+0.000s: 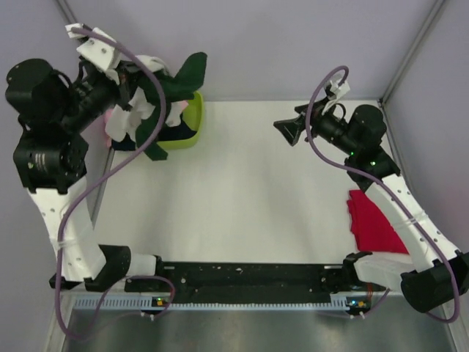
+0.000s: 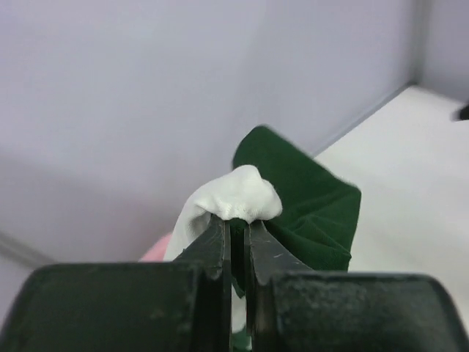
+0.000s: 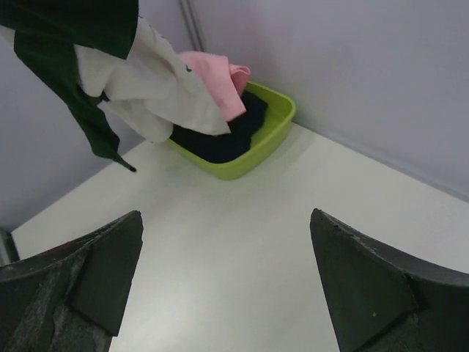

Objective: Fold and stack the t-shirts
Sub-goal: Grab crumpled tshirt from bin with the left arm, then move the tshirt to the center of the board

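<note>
My left gripper is shut on a bunch of the white t-shirt with dark green sleeves. It holds the shirt in the air above the basket at the back left. The shirt hangs crumpled, with one green sleeve trailing down toward the table. A red t-shirt lies flat on the table at the right, beside my right arm. My right gripper hovers over the back right of the table. It points toward the basket, and it is open with nothing between its fingers.
A lime-green basket stands at the back left corner against the wall. It holds pink cloth and dark cloth. Grey walls close in the back and both sides.
</note>
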`<state>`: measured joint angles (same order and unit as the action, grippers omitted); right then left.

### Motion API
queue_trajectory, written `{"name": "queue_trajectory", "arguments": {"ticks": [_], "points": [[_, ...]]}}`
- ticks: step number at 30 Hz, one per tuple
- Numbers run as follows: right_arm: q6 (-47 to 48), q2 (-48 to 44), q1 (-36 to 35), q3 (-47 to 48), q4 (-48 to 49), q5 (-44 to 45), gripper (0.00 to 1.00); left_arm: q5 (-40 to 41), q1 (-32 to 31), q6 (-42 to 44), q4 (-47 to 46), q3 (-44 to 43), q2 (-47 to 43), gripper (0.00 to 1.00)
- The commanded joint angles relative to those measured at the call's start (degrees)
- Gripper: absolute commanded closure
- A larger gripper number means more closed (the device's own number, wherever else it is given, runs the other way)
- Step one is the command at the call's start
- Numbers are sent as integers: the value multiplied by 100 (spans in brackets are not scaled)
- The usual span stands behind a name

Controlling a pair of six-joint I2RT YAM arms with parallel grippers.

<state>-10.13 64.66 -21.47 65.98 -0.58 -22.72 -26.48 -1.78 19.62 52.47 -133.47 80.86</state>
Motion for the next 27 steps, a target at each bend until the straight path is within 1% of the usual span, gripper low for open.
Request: {"name": "queue_trajectory", "arguments": {"ticks": [1,3,5,8,11,14,17,18,19,20,21,22,24,27], "points": [[-480,108,-76,574,348,-1040,5,-1378,-724,-924,404,-259,79,100],[-542,143,-76,714,235,-1155,5,-1211,-1496,-907,588,82,79,100],[-508,117,-67,794,76,-1112,4,-1193,-1929,-881,537,583,88,100],[-429,90,55,899,-704,-709,4,-1149,-2352,-714,344,1155,281,100],[-472,99,362,917,-1443,-479,4,-1053,-2528,-503,-33,1516,649,100],[-403,108,565,838,-2120,-137,7,-1061,-2608,-380,-420,1499,1263,100],[-279,29,565,584,-2446,197,7,-1096,-2687,-204,-1070,1595,1783,100],[-279,55,565,522,-2551,285,7,-1079,-2722,-247,-1333,1622,1993,97],[-279,107,592,478,-2657,373,8,-1000,-2748,-378,-1553,1622,2186,71],[-296,186,600,469,-2849,478,9,-956,-2766,-510,-1764,1588,2371,48],[-288,291,609,486,-3051,636,10,-886,-2766,-703,-1923,1500,2547,15],[-288,406,601,513,-3306,768,11,-807,-2749,-853,-1968,1395,2697,2],[-314,538,601,487,-3615,805,16,-771,-2696,-986,-1925,1227,2716,1],[-463,504,452,75,-3607,663,21,-824,-2451,-776,-1785,1568,2199,1]]}}
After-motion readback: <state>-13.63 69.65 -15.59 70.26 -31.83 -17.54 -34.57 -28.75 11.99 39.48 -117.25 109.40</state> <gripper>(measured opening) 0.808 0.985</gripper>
